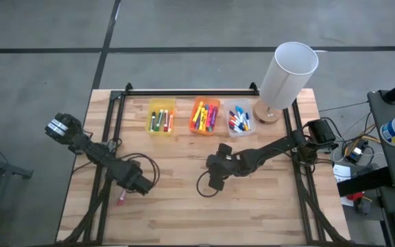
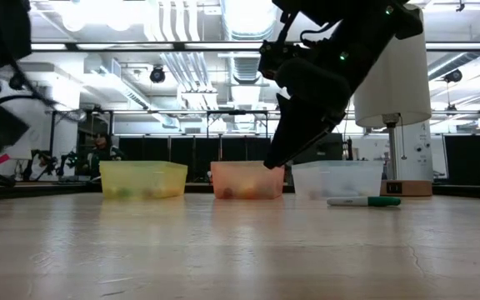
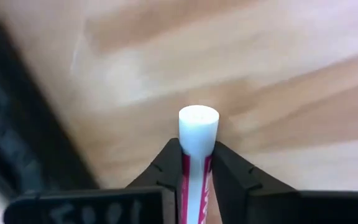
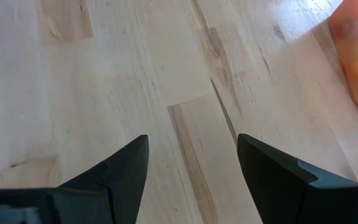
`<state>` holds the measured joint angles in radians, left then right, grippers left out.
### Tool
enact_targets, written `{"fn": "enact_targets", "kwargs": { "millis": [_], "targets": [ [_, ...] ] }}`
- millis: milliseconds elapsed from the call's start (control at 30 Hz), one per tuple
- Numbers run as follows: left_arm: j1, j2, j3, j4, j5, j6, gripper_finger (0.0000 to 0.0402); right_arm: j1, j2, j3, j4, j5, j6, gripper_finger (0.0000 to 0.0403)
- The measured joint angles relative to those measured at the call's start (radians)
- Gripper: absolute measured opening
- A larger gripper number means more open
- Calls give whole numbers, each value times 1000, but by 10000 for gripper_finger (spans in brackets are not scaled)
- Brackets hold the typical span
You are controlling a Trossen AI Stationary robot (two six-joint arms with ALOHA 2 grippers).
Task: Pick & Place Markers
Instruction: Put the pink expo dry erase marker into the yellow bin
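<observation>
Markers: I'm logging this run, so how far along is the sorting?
Mostly done: the yellow bin, orange bin and clear bin already hold markers. In hand: the left gripper is clamped on a pink marker at the table's left front. The right gripper hangs open over bare wood. Left: binning that marker, plus a green-capped one in the low view.

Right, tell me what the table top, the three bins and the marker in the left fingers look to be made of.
Table top: pale wood planks with visible grain and joints, a light sheen.
Bins, yellow, orange, clear: translucent, thin-walled, likely plastic.
Marker between the left gripper's fingers: smooth white end, pink band, probably plastic.
</observation>
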<state>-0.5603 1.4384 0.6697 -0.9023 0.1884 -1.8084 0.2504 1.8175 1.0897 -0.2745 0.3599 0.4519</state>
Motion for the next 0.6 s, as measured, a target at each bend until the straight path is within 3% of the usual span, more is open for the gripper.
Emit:
{"fn": "enact_targets", "kwargs": {
  "millis": [100,267,600],
  "targets": [
    [11,-3,26,5,-100,10,59,0,0,0,3,0,0,240],
    [50,-28,69,-6,-178,54,60,0,0,0,5,0,0,236],
    [184,-109,162,-15,-420,262,61,0,0,0,5,0,0,236]
  ]
}}
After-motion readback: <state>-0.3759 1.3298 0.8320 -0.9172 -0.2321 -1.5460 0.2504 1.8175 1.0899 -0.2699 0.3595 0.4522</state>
